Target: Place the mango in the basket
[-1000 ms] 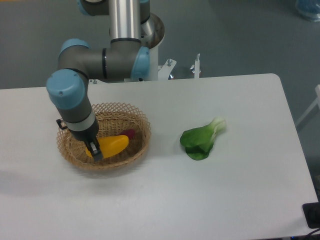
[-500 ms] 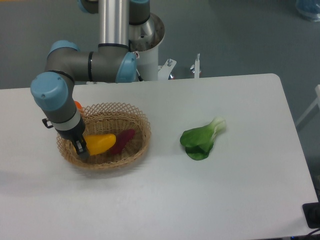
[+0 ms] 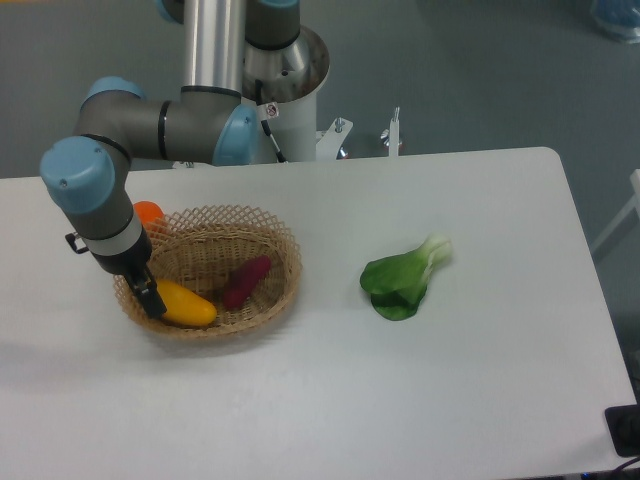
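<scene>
Mango (image 3: pixel 186 304): yellow-orange, oblong, lying inside the basket (image 3: pixel 272 232) at its near-left part, long axis running from left-far to right-near, right end close to the near rim. Left end of the fruit meets the tool (image 3: pixel 152 300), which points down into the basket at the left wall; dark fingers (image 3: pixel 150 294) seen against the fruit's end, but cannot tell from this angle whether clamped on it or parted. Purple-red tuber (image 3: pixel 246 281) also in the basket, just right of the mango, tilted from near-left to far-right, apart from the tool. Round orange fruit (image 3: pixel 149 213) at the far-left rim of the basket, partly hidden behind the arm's wrist; cannot tell whether inside or just outside the wicker. Basket itself tan, woven, oval, with an open lattice rim, sitting on the left part of the white table (image 3: pixel 480 350). Green leafy vegetable with a pale stalk, like bok choy (image 3: pixel 402 277), lying on the table well to the right of the basket, stalk end pointing far-right. Arm with grey links and blue joint caps reaching from its base at the far edge of the table, bent down over the basket's left side.
</scene>
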You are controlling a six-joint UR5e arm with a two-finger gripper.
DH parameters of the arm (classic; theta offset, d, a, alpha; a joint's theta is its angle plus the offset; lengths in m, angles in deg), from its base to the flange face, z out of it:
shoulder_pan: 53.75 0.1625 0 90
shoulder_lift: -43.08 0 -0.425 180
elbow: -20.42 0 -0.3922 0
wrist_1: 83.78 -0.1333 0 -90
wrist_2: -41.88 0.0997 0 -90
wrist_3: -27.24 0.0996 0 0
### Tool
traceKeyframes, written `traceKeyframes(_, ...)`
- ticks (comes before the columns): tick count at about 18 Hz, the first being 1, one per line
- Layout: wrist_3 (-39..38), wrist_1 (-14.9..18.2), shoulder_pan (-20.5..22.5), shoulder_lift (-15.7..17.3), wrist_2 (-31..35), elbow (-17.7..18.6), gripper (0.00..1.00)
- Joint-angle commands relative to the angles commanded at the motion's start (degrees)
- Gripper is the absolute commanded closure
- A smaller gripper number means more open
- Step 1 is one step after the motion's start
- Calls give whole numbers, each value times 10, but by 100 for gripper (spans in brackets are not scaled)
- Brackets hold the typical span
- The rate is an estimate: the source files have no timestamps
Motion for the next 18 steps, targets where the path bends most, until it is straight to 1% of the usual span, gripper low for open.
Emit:
traceKeyframes(1,3,0,25,8,1,0,0)
traceKeyframes(3,4,-2,69,10,5,-4,0)
traceKeyframes(5,11,-4,134,12,4,-13,0)
traceKeyframes(7,32,-3,172,5,4,-27,0)
traceKeyframes(9,65,-4,213,-14,3,-41,0)
traceKeyframes(11,110,-1,240,-40,0,-65,0)
traceKeyframes(12,126,3,252,-52,0,-82,0)
traceKeyframes(13,135,10,260,-59,0,-101,0)
traceKeyframes(15,153,28,287,-78,-1,-120,0)
traceKeyframes(18,186,42,308,-101,-2,-155,0)
